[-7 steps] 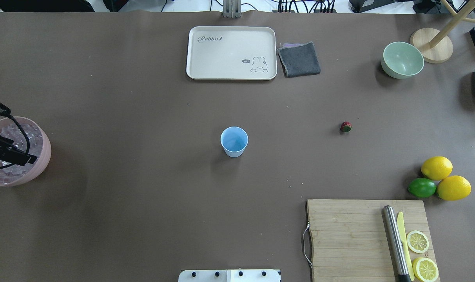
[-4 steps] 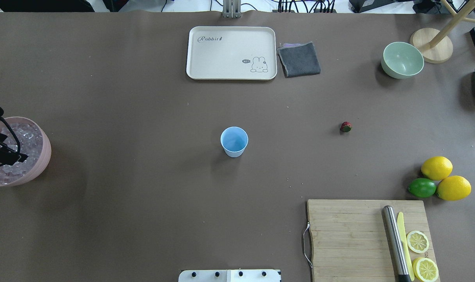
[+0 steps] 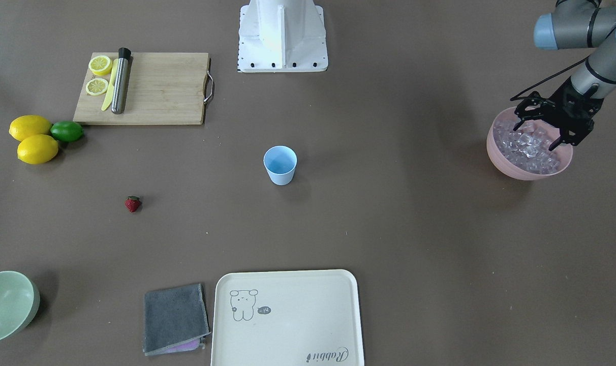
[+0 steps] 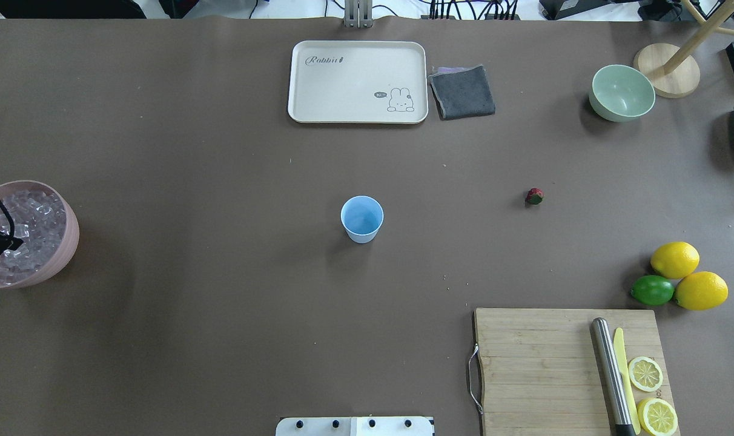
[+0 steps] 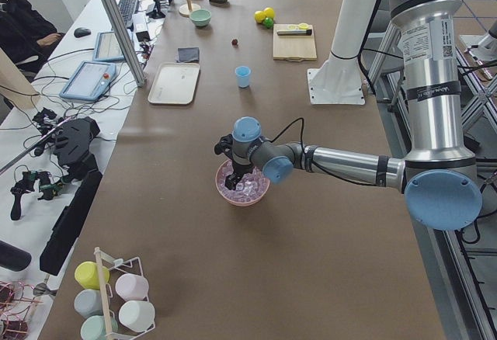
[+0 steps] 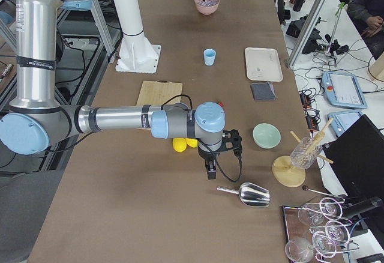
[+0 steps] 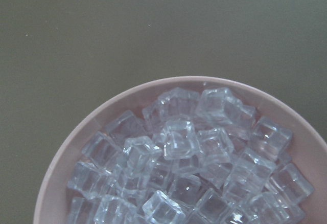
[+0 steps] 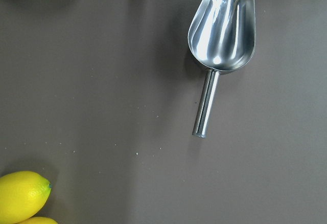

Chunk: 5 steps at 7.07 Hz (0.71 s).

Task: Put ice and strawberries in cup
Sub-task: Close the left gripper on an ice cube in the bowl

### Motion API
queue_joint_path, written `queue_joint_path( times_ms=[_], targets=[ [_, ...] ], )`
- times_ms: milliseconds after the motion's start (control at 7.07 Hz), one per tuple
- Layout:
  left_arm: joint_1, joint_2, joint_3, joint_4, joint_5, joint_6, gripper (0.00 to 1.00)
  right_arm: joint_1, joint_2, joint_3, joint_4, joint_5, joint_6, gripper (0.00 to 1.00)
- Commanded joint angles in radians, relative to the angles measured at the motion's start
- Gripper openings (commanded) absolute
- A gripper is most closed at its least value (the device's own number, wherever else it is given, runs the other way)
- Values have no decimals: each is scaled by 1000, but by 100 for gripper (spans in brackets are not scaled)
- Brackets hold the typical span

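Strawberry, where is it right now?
In the overhead view the strawberry lies on the right half of the table, right of the cup and up-left of the lemons, touching nothing.

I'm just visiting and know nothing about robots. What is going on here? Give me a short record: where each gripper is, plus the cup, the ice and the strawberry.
left gripper: open, over the ice in the pink bowl
right gripper: above the table near a metal scoop; open or shut cannot be told
ice: piled in the pink bowl, none in the cup
cup: upright at mid-table, empty
strawberry: lying alone on the table, apart from the cup
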Motion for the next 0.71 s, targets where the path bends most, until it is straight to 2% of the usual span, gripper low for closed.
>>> queue_joint_path(
  times_ms=[0,566],
  targets=[
    [4,-10,8,0,0,0,97,0,-1,-1,0,-2,-1,100],
    [6,-30,50,-3,-2,-1,97,0,1,-2,0,-2,-1,100]
  ],
)
